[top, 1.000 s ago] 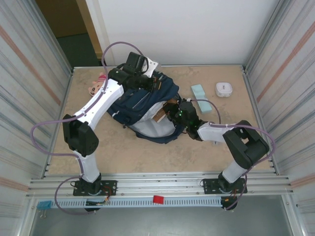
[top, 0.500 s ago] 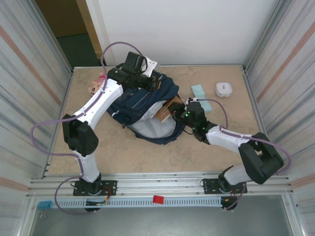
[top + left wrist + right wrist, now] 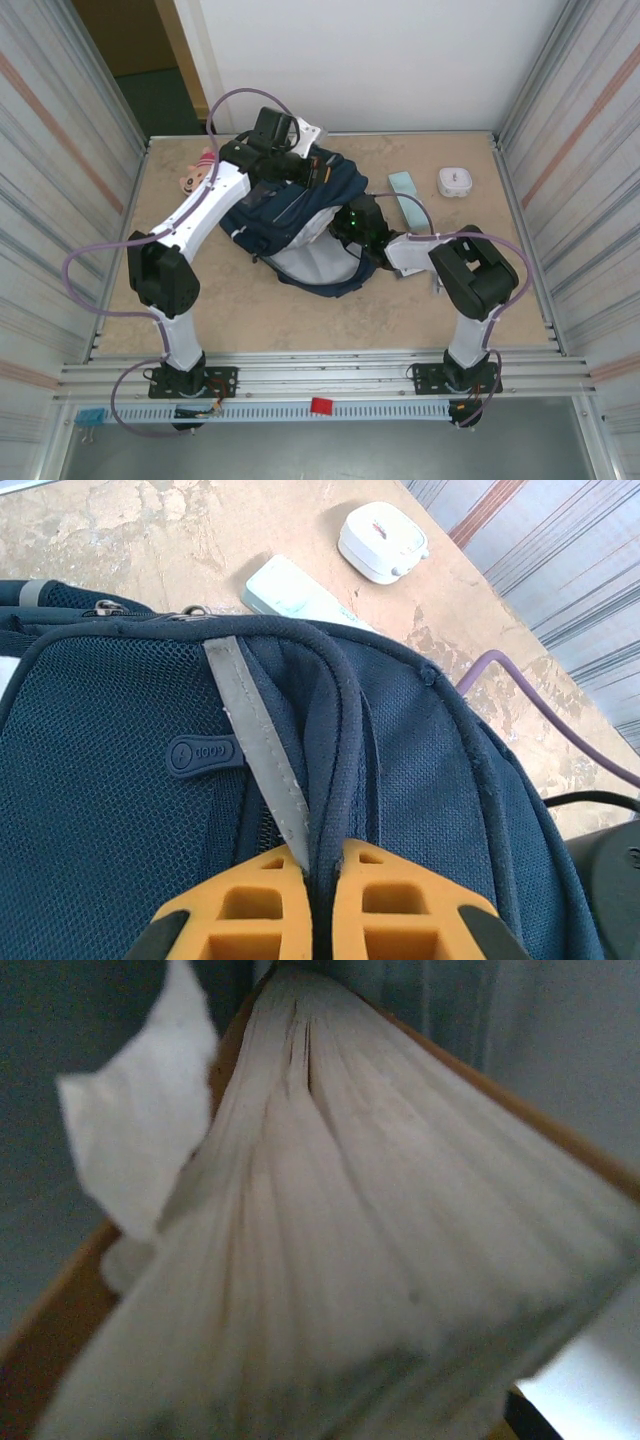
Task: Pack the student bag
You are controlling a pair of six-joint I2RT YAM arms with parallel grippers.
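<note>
Two arms are engaged on the student bag (image 3: pixel 285 215). It lies on the surface left of centre, toward the far edge, with its pale-lined mouth (image 3: pixel 310 262) turned to the near edge.

Left jaws: closed on the bag's piped top rim (image 3: pixel 335 720), with the orange fingers (image 3: pixel 250 910) pinched either side of it, just beside the grey trim stripe (image 3: pixel 255 740). The rim is held at the bag's far end, so the mouth is judged to be propped open.

Right jaws: seen at the right end of the mouth in the top view, clamped on a book (image 3: pixel 330 1220). The fingers are hidden behind it in the wrist view, so the grip is inferred from the page block running straight out from the wrist. A white paper slip (image 3: pixel 140 1150) sticks out on the left.

Key relation: the book's long axis is pointed away from the right jaws into the dark bag interior, roughly toward the left edge of the surface. The right arm is nearer the cavity; the left is committed to the rim. A push along that axis, then release, is judged to be next.

Risk: the leading corner could be caught on the lining if the rim sags.

A pale green box (image 3: pixel 405 190) and a white case (image 3: pixel 455 181) lie apart toward the far right corner, not yet packed.
</note>
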